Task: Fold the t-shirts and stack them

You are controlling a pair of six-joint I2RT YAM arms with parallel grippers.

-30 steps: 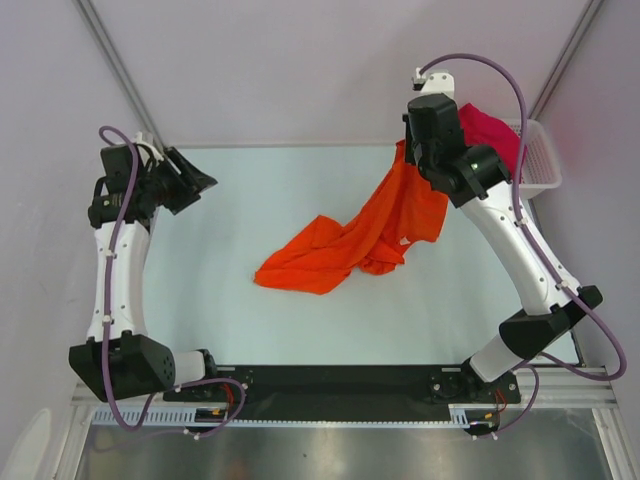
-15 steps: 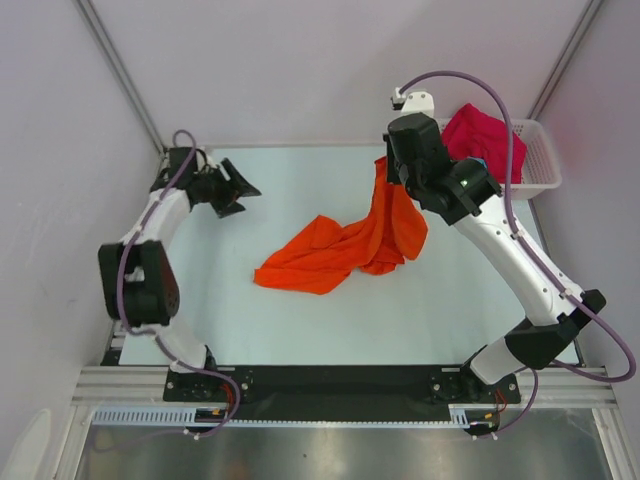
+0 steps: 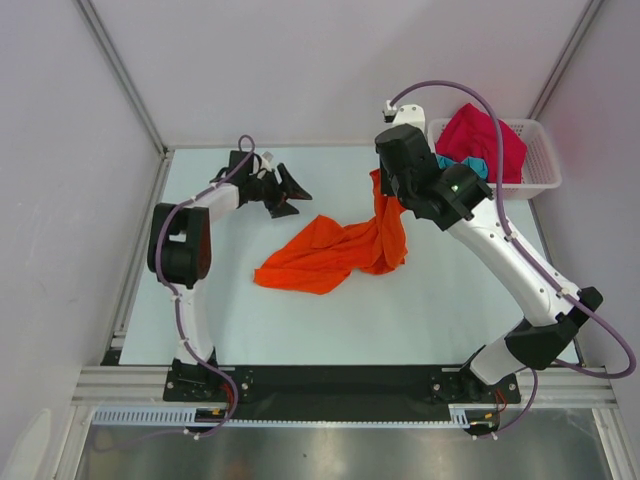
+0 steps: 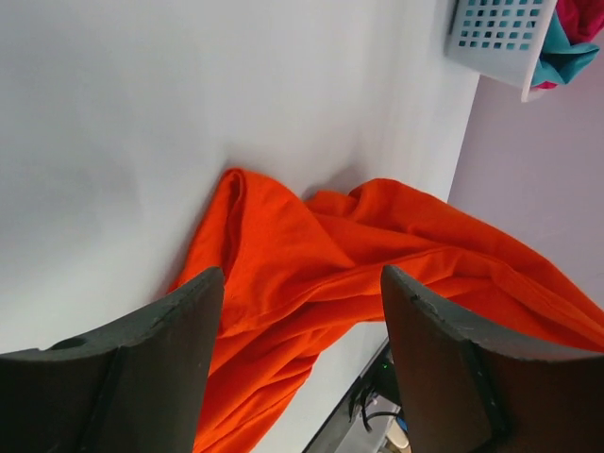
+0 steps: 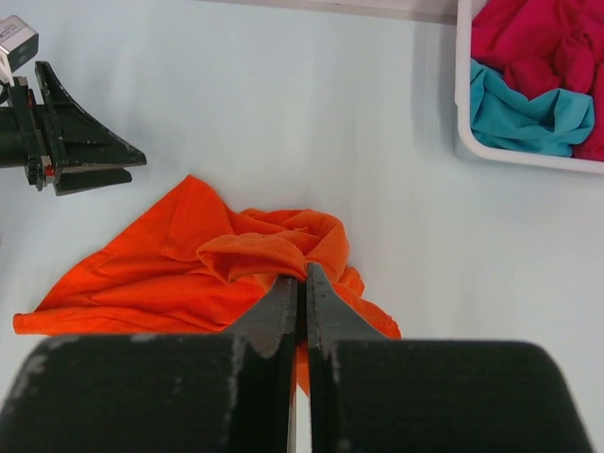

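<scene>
A bright orange t-shirt (image 3: 325, 255) lies crumpled in the middle of the table, one end lifted. My right gripper (image 5: 303, 274) is shut on that raised end of the orange t-shirt (image 5: 189, 274), holding it above the table at the back centre. My left gripper (image 3: 290, 192) stands open just left of the shirt's far corner, touching nothing; in the left wrist view the orange t-shirt (image 4: 311, 283) shows between its spread fingers (image 4: 179, 321). A crimson-pink t-shirt (image 3: 485, 140) and a teal t-shirt (image 5: 528, 118) lie in the basket.
A white plastic lattice basket (image 3: 540, 170) stands at the table's back right corner, right beside my right arm. Grey walls close in the table at the back and both sides. The arm bases sit on a black rail (image 3: 340, 380) at the near edge.
My left arm swung from the far left edge across toward the shirt, its gripper opening wider. My right gripper carried the lifted end of the orange shirt leftward, away from the basket.
</scene>
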